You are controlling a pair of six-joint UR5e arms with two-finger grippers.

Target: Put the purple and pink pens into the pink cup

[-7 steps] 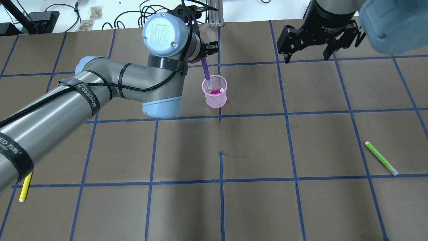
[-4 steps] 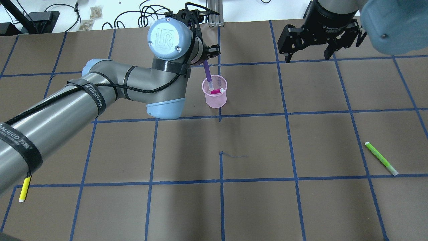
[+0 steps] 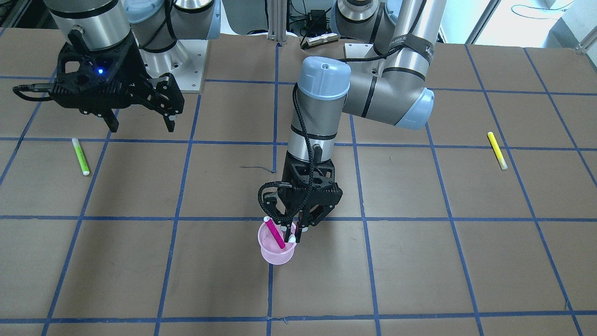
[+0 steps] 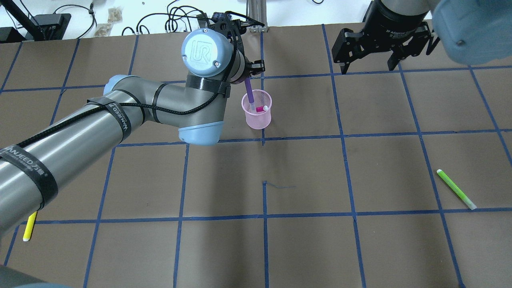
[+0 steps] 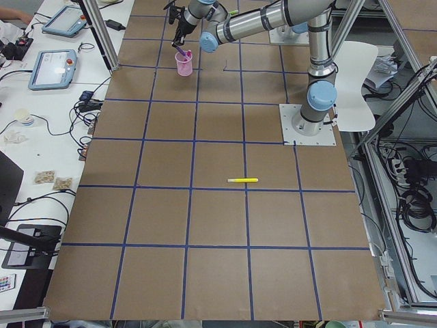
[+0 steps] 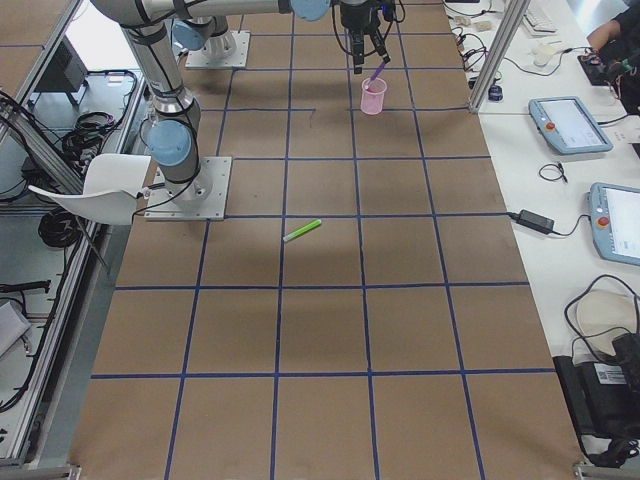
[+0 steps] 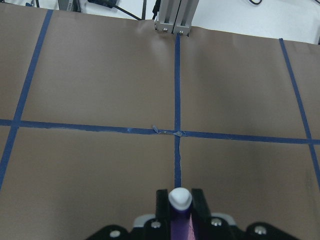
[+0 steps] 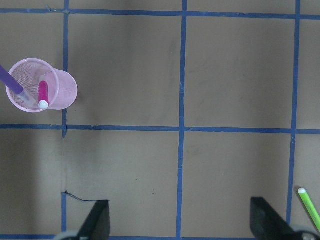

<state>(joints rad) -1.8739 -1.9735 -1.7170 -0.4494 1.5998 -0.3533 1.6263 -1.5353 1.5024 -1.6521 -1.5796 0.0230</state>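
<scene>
My right gripper [image 4: 366, 69] hangs spread wide, well apart from the cup [image 4: 257, 118]. My left gripper [image 3: 295, 233], above the cup, is clamped on the purple pen [image 4: 249, 91], whose tilted lower end sits inside. The pink pen [image 4: 261, 109] leans inside too.

Bright, even light; faint soft shadows cross the brown paper-covered table [image 4: 304, 168]; the blue plastic joint cap [image 4: 472, 28] at 1 o'clock looks blurred.

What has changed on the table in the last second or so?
The left fingers shifted slightly down in the overhead view, toward the pink cup, still gripping the purple pen, whose lower end is inside. Nothing was let go. The pink pen, right fingers, green pen and yellow pen stayed put.
</scene>
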